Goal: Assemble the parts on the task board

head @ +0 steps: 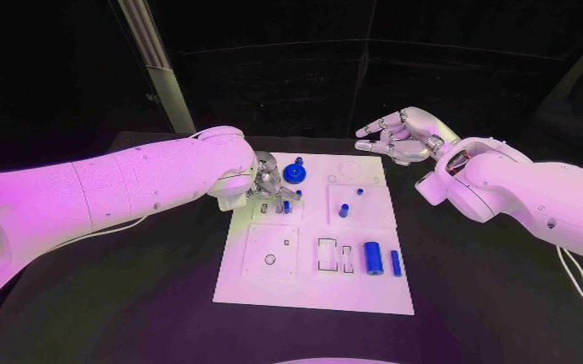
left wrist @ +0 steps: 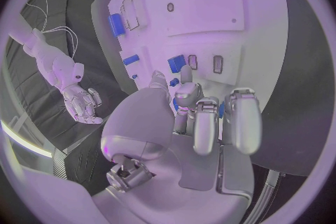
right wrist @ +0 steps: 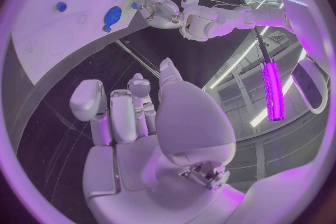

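The black desk (head: pixel 146 297) carries the white task board (head: pixel 318 284) at its middle, long side running from the near edge toward the far edge. The board has several recesses: a square plate with a small hole near its near-left corner, two upright rectangular slots beside it, and small slots under the left robot hand. Near the board's near-right corner lie a thick blue cylinder (head: pixel 373 255) and, just beside it toward the right edge, a thin blue rod (head: pixel 396 262); both rest on the surface, apart from the slots. Toward the middle stands a small blue peg (head: pixel 344 210), with a tiny blue stud (head: pixel 359 190) beyond it. A round blue disc (head: pixel 294 174) sits near the far-left part of the board. The left robot hand (head: pixel 270 185) is over the board's left edge, fingers curled downward around a small blue part (head: pixel 286 206) at the slots there; whether it truly grips the piece I cannot tell. The right robot hand (head: pixel 398 139) hovers beyond the board's far-right corner, fingers loosely bent and apart, holding nothing.
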Motion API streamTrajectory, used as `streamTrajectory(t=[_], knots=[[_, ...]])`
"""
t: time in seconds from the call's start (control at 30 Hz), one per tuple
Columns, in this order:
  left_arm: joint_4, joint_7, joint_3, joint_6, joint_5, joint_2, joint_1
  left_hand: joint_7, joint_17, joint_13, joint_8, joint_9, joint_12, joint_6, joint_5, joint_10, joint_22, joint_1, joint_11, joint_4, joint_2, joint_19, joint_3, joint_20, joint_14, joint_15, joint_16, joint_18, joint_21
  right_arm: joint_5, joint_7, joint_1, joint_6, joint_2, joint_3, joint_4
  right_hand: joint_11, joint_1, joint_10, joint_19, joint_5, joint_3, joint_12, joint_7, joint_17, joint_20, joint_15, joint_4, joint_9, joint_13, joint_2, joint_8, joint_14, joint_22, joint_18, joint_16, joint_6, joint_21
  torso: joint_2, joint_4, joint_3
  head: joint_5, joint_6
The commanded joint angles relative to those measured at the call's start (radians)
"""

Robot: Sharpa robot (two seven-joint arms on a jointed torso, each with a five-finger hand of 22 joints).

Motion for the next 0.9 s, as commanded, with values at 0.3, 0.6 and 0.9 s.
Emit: streamTrajectory(t=[0.3, 0.6, 0.9], knots=[[-0.017, -0.032, -0.006, 0.066, -0.011, 0.018, 0.002, -0.002, 0.263, 0.005, 0.018, 0.018, 0.009, -0.016, -0.003, 0.008, 0.007, 0.018, -0.003, -0.005, 0.017, 0.026, -0.001, -0.004, 0.102, -0.008, 0.003, -0.018, 0.008, -0.005, -0.010, 0.002, 0.021, 0.004, 0.001, -0.005, -0.004, 0.005, 0.002, -0.002, 0.005, -0.010, -0.004, -0.001, -0.003, -0.004, 0.001, 0.001, 0.001, -0.003, 0.000, 0.006, 0.028, -0.005, 0.015, -0.007, -0.007, -0.006, 0.000, 0.0004, -0.0006, 0.000, -0.005], [-0.025, -0.031, -0.008, 0.066, -0.011, 0.029, 0.002, -0.004, 0.263, 0.007, 0.033, 0.036, 0.011, -0.023, -0.002, 0.008, 0.011, 0.036, -0.004, -0.011, 0.023, 0.026, 0.008, -0.005, 0.102, -0.009, 0.003, -0.018, 0.010, -0.007, -0.014, 0.002, 0.026, 0.007, 0.001, -0.009, -0.004, 0.008, 0.002, -0.002, 0.010, -0.013, -0.005, -0.001, -0.004, -0.005, 0.001, 0.000, 0.001, -0.004, 0.003, 0.006, 0.029, -0.008, 0.016, -0.008, -0.007, -0.008, 0.000, 0.0013, -0.0001, -0.002, -0.005], [-0.024, -0.013, -0.009, 0.044, -0.011, 0.036, 0.002, -0.011, 0.263, 0.014, 0.058, 0.072, 0.014, -0.046, 0.000, 0.009, 0.017, 0.129, -0.011, -0.056, 0.062, 0.026, 0.086, -0.009, 0.102, -0.014, 0.003, -0.019, 0.012, -0.007, -0.018, 0.002, 0.038, 0.014, 0.001, -0.016, -0.005, 0.018, 0.003, 0.000, 0.032, -0.023, -0.006, -0.002, -0.005, -0.006, 0.000, -0.003, 0.002, -0.008, 0.011, 0.008, 0.030, -0.011, 0.016, -0.012, -0.007, -0.012, 0.001, 0.0011, -0.0004, -0.002, -0.010]])
